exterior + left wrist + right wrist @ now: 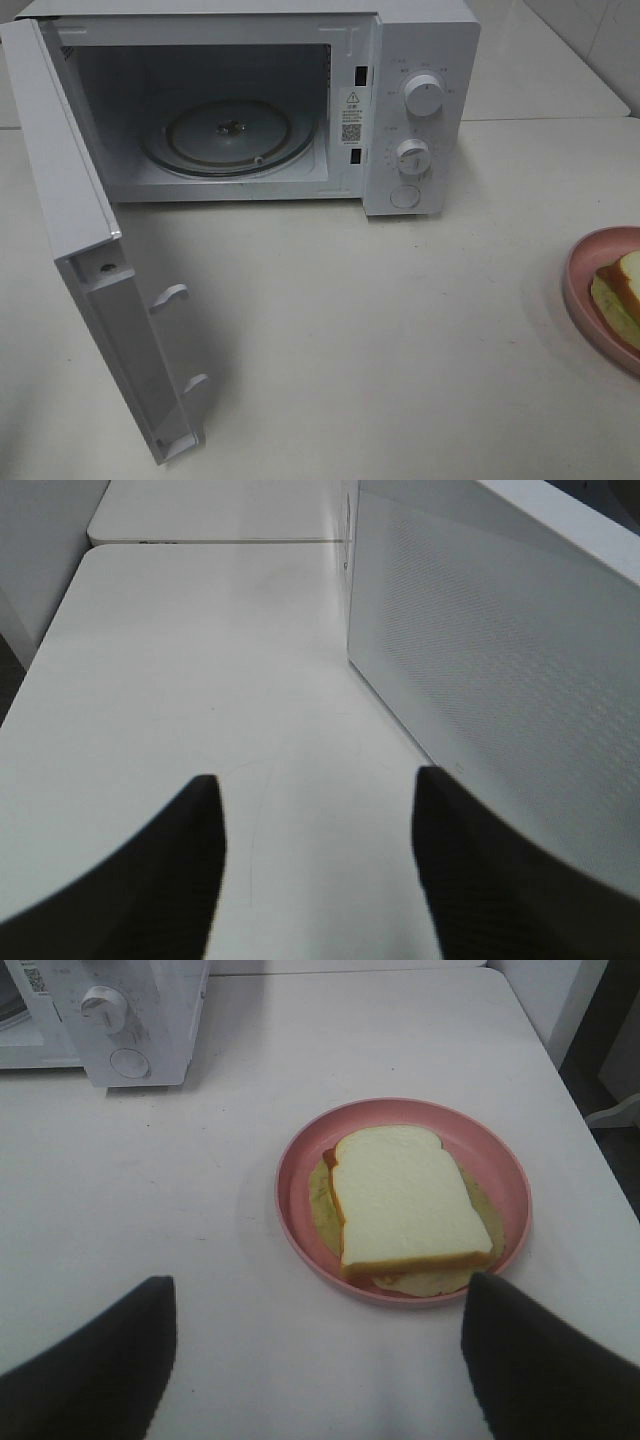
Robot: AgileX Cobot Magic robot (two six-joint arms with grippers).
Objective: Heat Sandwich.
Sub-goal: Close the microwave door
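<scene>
The sandwich, white bread with a brown crust and pale green-yellow filling, lies on a round pink plate at the right edge of the table. In the right wrist view the sandwich rests on the plate just ahead of my right gripper, which stands open and wide with nothing between its fingers. My left gripper is open over bare table beside the microwave door, holding nothing. Neither gripper shows in the exterior high view.
The white microwave stands at the back with its door swung open to the left. A glass turntable lies inside the cavity. Two knobs and a button sit on its right panel. The table's right edge runs close by the plate.
</scene>
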